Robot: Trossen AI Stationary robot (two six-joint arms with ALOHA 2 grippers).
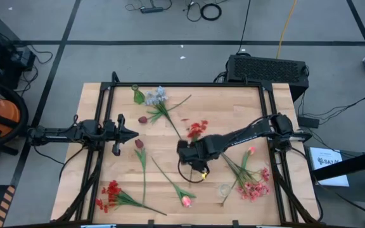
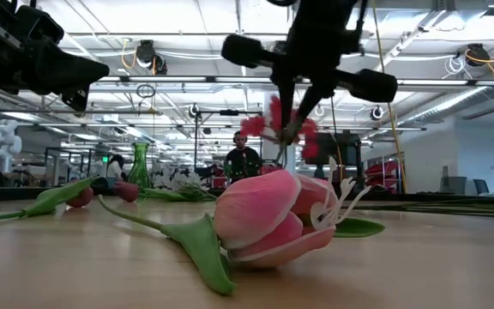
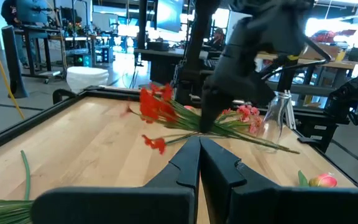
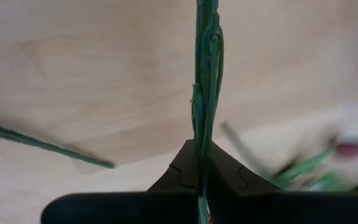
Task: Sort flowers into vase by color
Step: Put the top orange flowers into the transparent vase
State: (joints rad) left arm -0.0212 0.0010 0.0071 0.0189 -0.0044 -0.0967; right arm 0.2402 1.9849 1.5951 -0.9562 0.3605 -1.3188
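Note:
My right gripper [image 1: 192, 154] is at the table's middle, shut on the green stems of a red flower cluster [image 1: 197, 130], whose blooms show raised in the low view [image 2: 283, 120]. My left gripper [image 1: 130, 133] waits shut above the table's left part, touching nothing. A white and pale-blue sprig [image 1: 158, 97] and two dark red tulip buds [image 1: 143, 119] [image 1: 139, 144] lie on the wood. Another red cluster [image 1: 110, 192] lies near the left front corner. A pink tulip [image 1: 185, 201] and a pink cluster [image 1: 254, 189] lie near the front. My right gripper pinches the red cluster's bundled green stems [image 4: 204, 134] between its two fingers, some way below the blooms. It comes from above, pointing down, with the fingers across the stems. The blooms [image 3: 156, 104] are held clear of the table.
A small green vase [image 1: 137, 95] stands near the far edge and a clear glass vase [image 1: 224, 189] near the front right, beside the pink stems. A black frame [image 1: 170, 85] borders the table; people stand in the room beyond.

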